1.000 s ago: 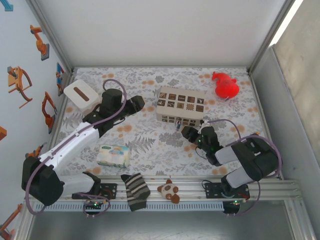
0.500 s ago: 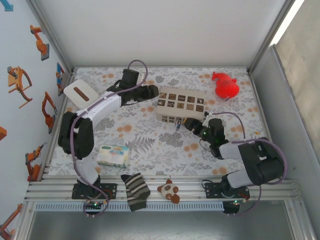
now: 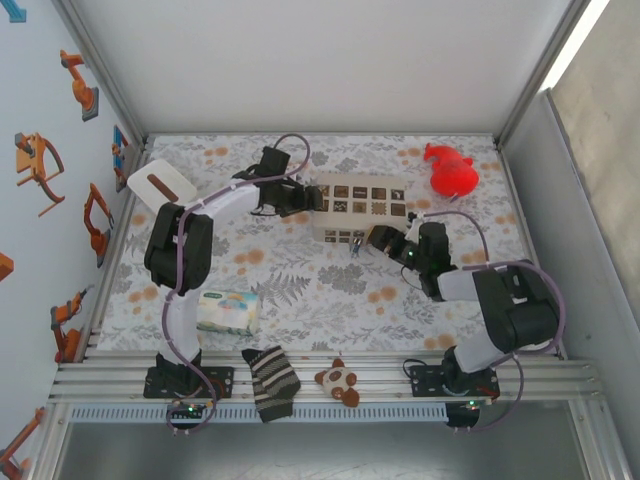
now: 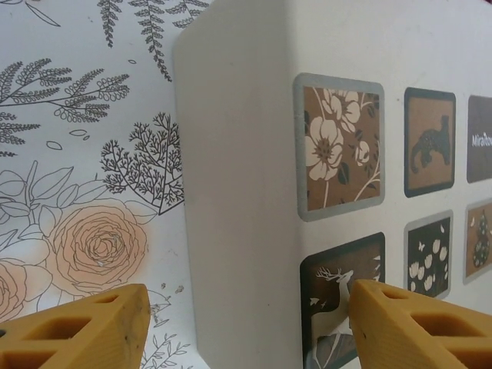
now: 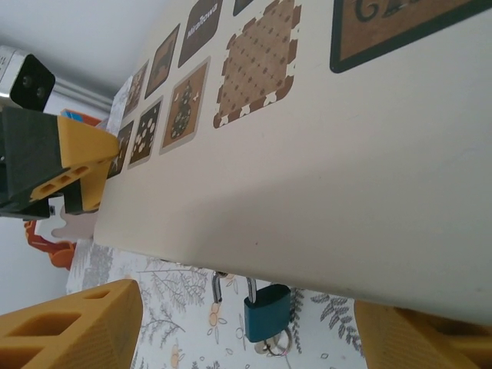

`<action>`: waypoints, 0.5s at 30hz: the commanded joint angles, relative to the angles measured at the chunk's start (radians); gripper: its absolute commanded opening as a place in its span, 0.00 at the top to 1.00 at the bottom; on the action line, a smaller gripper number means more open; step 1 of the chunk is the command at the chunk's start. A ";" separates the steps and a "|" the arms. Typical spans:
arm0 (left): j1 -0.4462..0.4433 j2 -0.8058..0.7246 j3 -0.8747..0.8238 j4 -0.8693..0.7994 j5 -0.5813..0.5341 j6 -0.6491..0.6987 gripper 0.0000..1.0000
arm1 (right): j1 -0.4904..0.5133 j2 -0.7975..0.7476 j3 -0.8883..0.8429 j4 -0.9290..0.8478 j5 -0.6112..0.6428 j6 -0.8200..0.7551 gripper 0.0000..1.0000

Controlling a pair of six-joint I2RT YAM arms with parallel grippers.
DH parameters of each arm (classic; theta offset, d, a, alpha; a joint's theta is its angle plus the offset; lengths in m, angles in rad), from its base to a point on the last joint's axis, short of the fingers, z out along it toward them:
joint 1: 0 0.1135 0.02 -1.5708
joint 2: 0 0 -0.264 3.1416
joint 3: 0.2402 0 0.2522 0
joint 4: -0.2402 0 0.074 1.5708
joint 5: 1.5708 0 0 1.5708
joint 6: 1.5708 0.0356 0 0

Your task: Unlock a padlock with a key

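1. Two wide, empty jaws of the right gripper (image 3: 377,239) sit by the near-right corner of the box (image 3: 365,200); closing there may clamp the box.
2. Padlock (image 5: 267,311) hangs at the box's near face; a bump could swing it.
3. Left gripper (image 3: 306,197), wide and empty too, straddles the box's left end; the box may slide.

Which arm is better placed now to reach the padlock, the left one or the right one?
Right. The right gripper, open, faces the padlock at the near side of the box; the left gripper is at the box's left end, away from it.
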 commanded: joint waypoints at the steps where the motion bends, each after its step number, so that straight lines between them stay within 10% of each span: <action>1: 0.002 -0.021 -0.084 -0.041 0.013 0.027 0.33 | -0.031 0.047 0.062 -0.035 -0.045 -0.079 0.28; 15: -0.005 -0.101 -0.225 0.006 -0.029 -0.013 0.35 | -0.057 0.071 0.025 0.094 -0.174 -0.064 0.28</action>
